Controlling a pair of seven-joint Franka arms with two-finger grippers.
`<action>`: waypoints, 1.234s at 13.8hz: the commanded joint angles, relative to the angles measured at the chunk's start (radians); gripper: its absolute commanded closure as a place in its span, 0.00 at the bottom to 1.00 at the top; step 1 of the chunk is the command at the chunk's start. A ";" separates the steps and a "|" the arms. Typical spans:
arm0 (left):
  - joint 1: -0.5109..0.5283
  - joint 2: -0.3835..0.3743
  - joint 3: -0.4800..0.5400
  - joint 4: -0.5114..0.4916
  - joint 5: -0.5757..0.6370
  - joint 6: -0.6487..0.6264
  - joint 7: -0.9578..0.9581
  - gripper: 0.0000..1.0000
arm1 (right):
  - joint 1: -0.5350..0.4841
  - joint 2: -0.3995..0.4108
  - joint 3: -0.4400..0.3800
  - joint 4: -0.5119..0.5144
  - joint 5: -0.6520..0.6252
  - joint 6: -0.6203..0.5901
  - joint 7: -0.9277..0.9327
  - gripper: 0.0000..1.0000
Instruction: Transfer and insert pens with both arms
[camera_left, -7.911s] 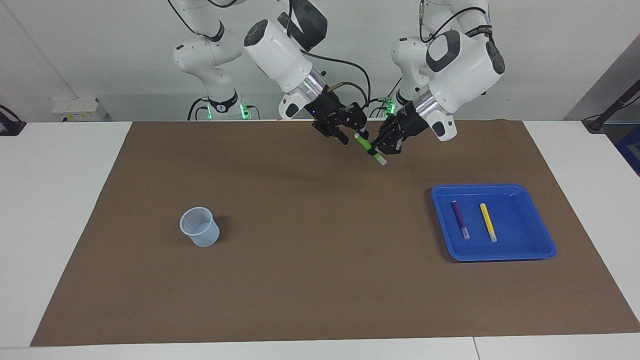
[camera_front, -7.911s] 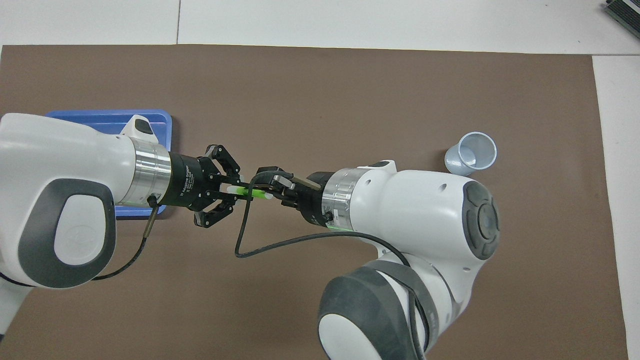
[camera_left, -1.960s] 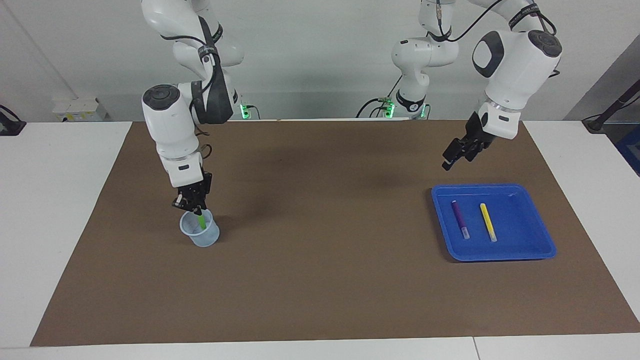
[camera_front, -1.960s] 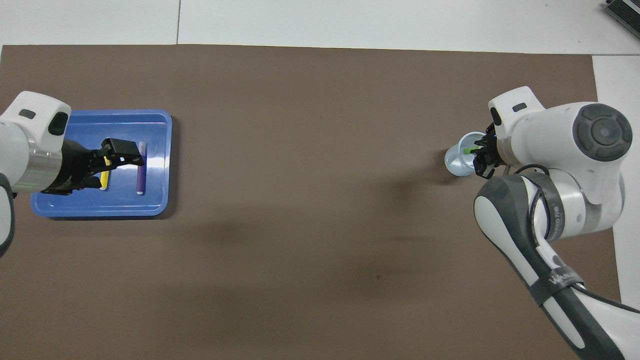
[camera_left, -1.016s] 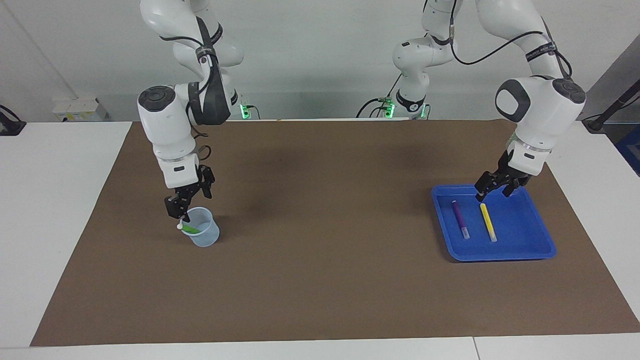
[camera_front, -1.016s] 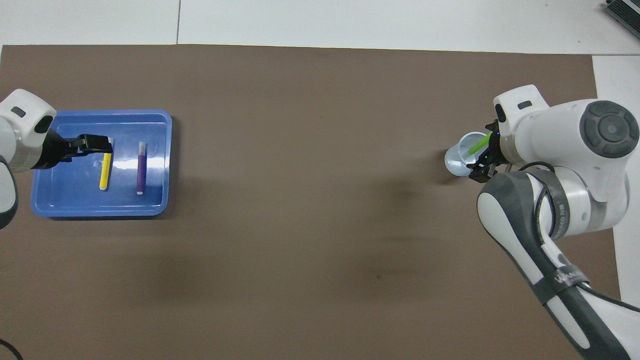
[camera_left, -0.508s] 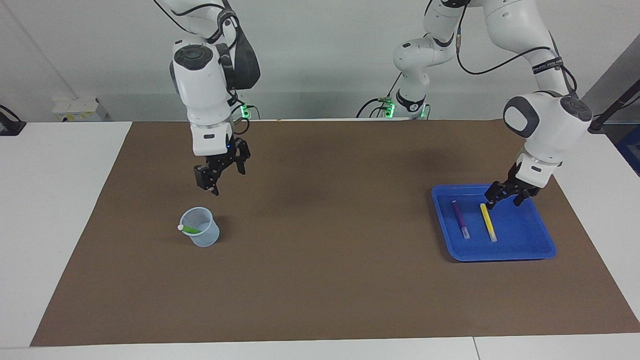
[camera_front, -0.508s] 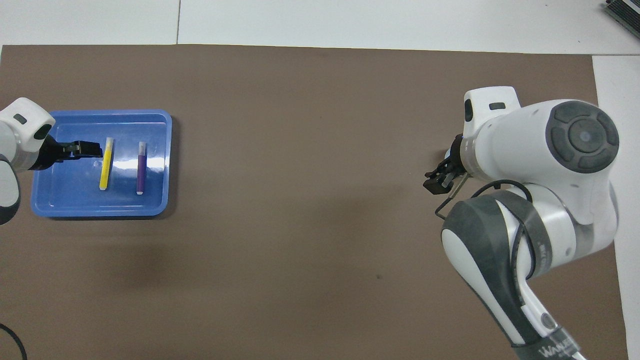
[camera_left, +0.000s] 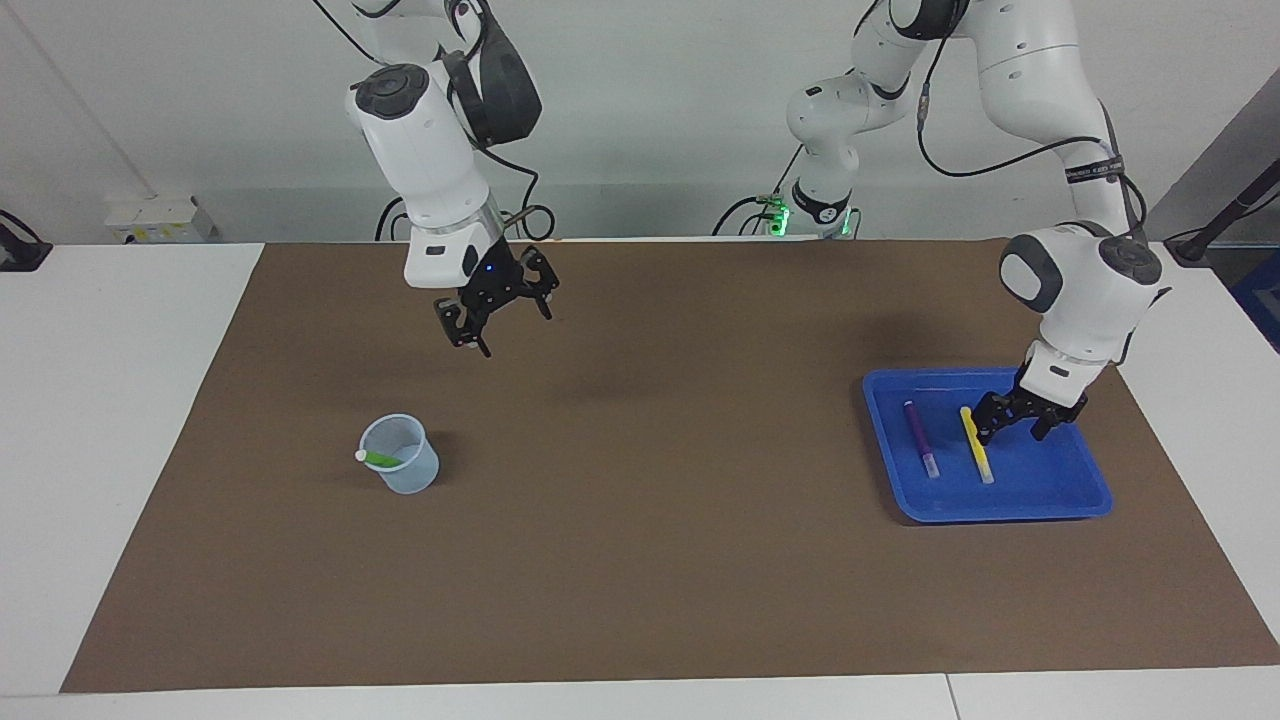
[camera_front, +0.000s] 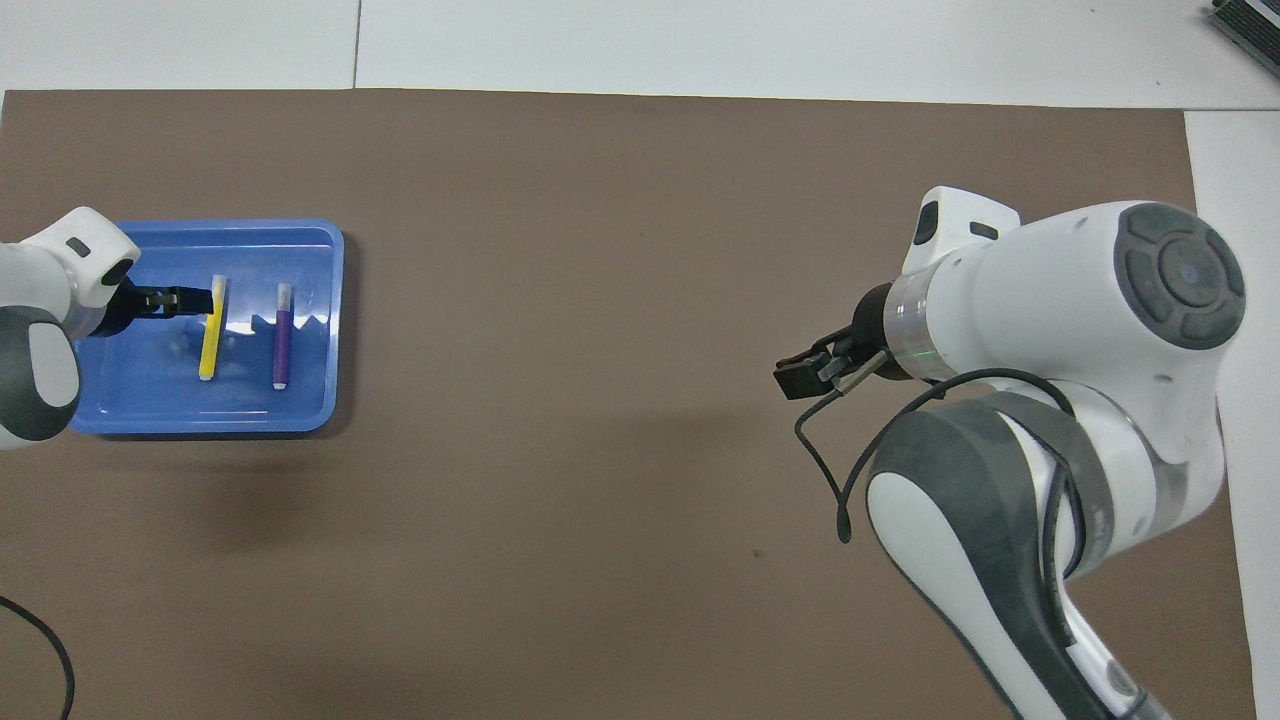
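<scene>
A green pen (camera_left: 380, 459) leans inside the clear cup (camera_left: 410, 478), its pale end sticking out over the rim. My right gripper (camera_left: 500, 318) (camera_front: 800, 378) hangs open and empty above the mat, well clear of the cup. The yellow pen (camera_left: 977, 455) (camera_front: 210, 340) and the purple pen (camera_left: 921, 438) (camera_front: 282, 335) lie side by side in the blue tray (camera_left: 1040, 500) (camera_front: 150, 400). My left gripper (camera_left: 1010, 425) (camera_front: 190, 298) is low in the tray, open over the yellow pen. I cannot tell if it touches the pen. The right arm hides the cup in the overhead view.
A brown mat (camera_left: 650, 560) covers most of the white table. The cup stands toward the right arm's end, the tray toward the left arm's end. A black cable (camera_front: 830, 470) loops under the right wrist.
The right gripper has risen from the cup, leaving the green pen in it, and swung toward the table's middle. The left gripper has come down into the tray onto the yellow pen.
</scene>
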 joint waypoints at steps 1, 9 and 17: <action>-0.003 0.015 -0.006 0.010 0.021 0.022 0.003 0.09 | 0.037 -0.005 0.009 0.049 0.047 -0.035 0.148 0.00; -0.018 0.017 -0.006 -0.019 0.021 0.002 0.014 0.36 | 0.100 0.004 0.033 0.075 0.228 0.003 0.544 0.00; -0.019 0.012 -0.006 -0.048 0.022 0.019 0.018 0.47 | 0.141 0.000 0.059 0.063 0.288 0.071 0.762 0.00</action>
